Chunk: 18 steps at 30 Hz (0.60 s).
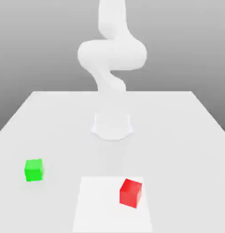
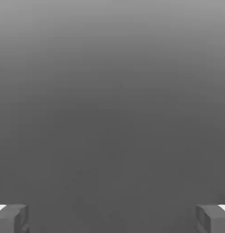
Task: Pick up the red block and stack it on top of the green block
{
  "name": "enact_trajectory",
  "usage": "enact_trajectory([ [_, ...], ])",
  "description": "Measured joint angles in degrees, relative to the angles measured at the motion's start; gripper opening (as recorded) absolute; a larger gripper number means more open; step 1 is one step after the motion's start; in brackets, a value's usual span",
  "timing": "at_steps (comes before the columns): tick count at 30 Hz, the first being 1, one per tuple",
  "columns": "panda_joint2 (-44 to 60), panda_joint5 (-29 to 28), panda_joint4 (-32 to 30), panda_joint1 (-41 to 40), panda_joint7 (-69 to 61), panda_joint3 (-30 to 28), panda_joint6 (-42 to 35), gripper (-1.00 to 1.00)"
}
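Note:
The red block point(image 1: 131, 193) lies on the white table point(image 1: 177, 136) near its front edge, slightly to the exterior view's right of centre, turned a little askew. The green block point(image 1: 33, 169) sits apart from it, well toward the exterior view's left. In the hand view my gripper point(image 2: 112, 218) is open: its two grey fingertips point(image 2: 12, 218) stand far apart with nothing between them, and behind them is plain grey background. Neither block is near the fingers.
The arm's white base point(image 1: 112, 126) stands at the table's middle, and its links point(image 1: 112, 52) coil upward behind it. A brighter white square patch point(image 1: 98, 205) marks the table surface under the red block.

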Motion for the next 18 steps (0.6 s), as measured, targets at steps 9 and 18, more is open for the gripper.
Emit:
enact_trajectory([
  [9,20.2,-9.0,-9.5,2.1,-17.3,-0.1,10.0,0.0],
  [18,38.2,-3.8,-19.0,6.2,-44.2,-2.0,20.9,0.0],
])
